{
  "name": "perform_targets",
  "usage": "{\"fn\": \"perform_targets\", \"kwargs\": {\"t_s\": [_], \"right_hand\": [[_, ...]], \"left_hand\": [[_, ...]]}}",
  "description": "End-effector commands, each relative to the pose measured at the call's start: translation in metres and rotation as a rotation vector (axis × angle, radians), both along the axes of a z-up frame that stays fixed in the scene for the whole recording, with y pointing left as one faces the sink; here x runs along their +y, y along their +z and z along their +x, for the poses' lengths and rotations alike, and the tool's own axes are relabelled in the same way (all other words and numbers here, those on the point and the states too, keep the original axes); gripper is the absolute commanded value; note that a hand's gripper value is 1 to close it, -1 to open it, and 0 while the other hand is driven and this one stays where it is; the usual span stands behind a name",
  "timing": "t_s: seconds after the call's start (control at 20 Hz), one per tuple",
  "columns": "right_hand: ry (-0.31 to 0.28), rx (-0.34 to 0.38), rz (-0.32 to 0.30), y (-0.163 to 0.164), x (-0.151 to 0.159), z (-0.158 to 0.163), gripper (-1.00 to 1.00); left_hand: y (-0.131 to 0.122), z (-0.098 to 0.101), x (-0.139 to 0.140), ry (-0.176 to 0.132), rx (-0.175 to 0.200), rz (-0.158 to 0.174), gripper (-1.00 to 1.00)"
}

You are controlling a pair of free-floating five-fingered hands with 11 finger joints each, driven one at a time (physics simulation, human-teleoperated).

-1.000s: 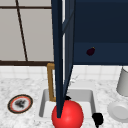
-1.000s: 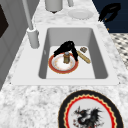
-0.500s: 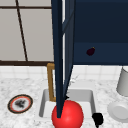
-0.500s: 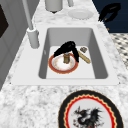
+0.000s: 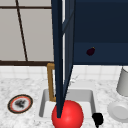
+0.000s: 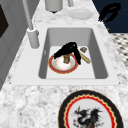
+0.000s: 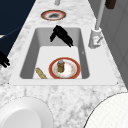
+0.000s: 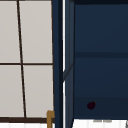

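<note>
The red-rimmed plate [image 6: 62,63] lies in the sink [image 6: 100,62] with a small brown jar [image 6: 66,59] standing on it. Your left hand [image 6: 68,50] hovers just over the jar, fingers relaxed and drooping, gripping nothing. A clumsy descent could topple the jar onto the wooden stick [image 6: 85,58] beside it. Your right hand [image 5: 98,119] hangs off the counter's front edge; I cannot tell its fingers.

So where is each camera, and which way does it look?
Front: faces the sink, past a cabinet door; right robot hand at the bottom.
Left side: along the sink from its left; left robot hand above a red-rimmed plate.
Right side: from the opposite end; same hand and plate.
Upper: faces window and blue cabinet.
</note>
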State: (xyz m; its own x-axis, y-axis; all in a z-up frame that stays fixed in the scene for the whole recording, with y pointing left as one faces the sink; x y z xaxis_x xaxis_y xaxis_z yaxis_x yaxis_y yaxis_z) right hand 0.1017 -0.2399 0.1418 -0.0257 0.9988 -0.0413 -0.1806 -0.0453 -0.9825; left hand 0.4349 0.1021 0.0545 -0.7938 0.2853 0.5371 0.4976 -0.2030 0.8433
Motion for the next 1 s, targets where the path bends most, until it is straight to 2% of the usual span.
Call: {"fn": "perform_targets", "kwargs": {"t_s": [0.0,0.4,0.75,0.95], "right_hand": [[0.0,0.0,0.0,0.0,0.0,0.0,0.0],[0.0,0.0,0.0,0.0,0.0,0.0,0.0],[0.0,0.0,0.0,0.0,0.0,0.0,0.0],[0.0,0.0,0.0,0.0,0.0,0.0,0.0]], "left_hand": [[0.013,0.0,0.019,0.056,0.011,0.0,-1.0],[0.039,0.0,0.051,0.061,0.019,0.008,-1.0],[0.049,-0.008,0.075,0.057,0.009,0.041,-1.0],[0.055,-0.013,0.088,0.065,0.011,0.048,-1.0]]}}
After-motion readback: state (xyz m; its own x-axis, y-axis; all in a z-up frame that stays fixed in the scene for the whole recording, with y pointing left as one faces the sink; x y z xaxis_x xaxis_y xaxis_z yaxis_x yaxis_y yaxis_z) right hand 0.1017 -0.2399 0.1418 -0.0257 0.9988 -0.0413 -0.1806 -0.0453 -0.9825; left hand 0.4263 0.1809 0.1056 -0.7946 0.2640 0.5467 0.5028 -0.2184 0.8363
